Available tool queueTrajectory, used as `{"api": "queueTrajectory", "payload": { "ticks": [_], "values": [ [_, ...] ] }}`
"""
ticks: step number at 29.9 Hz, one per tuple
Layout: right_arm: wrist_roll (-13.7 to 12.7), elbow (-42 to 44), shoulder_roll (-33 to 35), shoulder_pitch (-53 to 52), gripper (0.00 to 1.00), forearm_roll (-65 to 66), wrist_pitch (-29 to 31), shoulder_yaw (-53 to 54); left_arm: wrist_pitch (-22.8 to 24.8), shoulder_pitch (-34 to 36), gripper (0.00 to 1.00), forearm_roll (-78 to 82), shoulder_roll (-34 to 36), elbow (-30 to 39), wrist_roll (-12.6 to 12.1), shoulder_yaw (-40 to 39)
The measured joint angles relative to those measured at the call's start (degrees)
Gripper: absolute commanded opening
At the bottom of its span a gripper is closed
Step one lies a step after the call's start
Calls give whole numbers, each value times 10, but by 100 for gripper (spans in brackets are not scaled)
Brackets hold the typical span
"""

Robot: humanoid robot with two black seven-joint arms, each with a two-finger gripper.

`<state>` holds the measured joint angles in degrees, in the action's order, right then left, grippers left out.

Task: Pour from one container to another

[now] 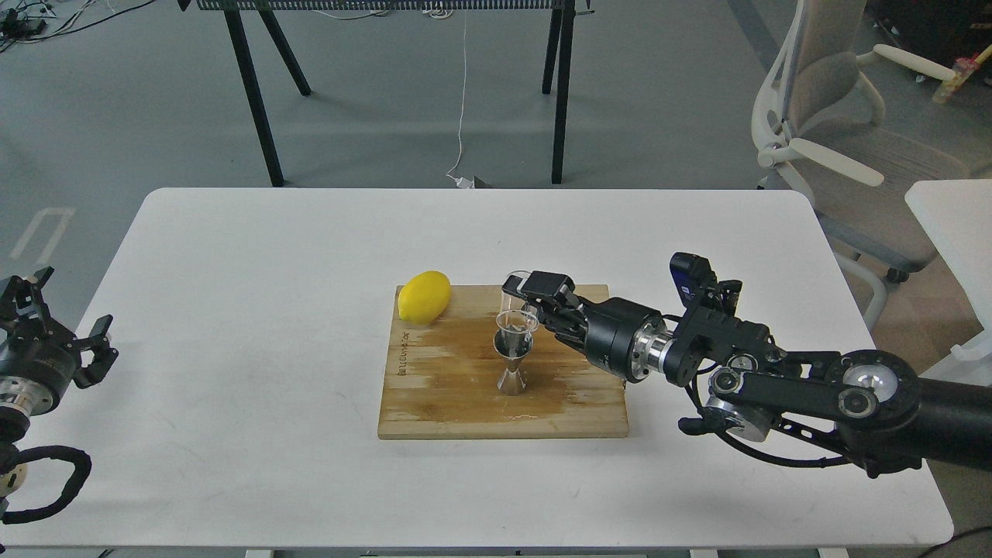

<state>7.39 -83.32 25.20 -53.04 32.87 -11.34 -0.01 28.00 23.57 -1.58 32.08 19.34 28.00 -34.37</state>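
Small clear round glass cup (518, 304) held above the shiny stainless-steel hourglass-shaped jigger (513, 358), rim close over the jigger's open top; tilt hard to judge through the transparent glass. Right gripper (531, 298) clamped on the cup, black fingers (542, 285) around its far side, arm entering from 3 o'clock. Jigger upright near the centre of the rectangular wooden cutting board (465, 387) — board lying mid-way on the white rounded table (232, 310). Oval yellow lemon (424, 296) at the board's 10 o'clock corner, resting partly on the wood, well apart from the jigger. Small dark lettering along the board's 9 o'clock edge, too small to read. Left gripper (58, 325) at 9 o'clock off the table's edge — fingers spread wide, holding nothing.
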Motion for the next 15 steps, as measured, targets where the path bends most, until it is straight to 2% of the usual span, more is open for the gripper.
{"api": "queueTrajectory", "payload": {
  "ticks": [15],
  "values": [
    [0,3,-3,-21,34,7,0,-24,0,0,100,1,0,0,0,0]
  ]
}}
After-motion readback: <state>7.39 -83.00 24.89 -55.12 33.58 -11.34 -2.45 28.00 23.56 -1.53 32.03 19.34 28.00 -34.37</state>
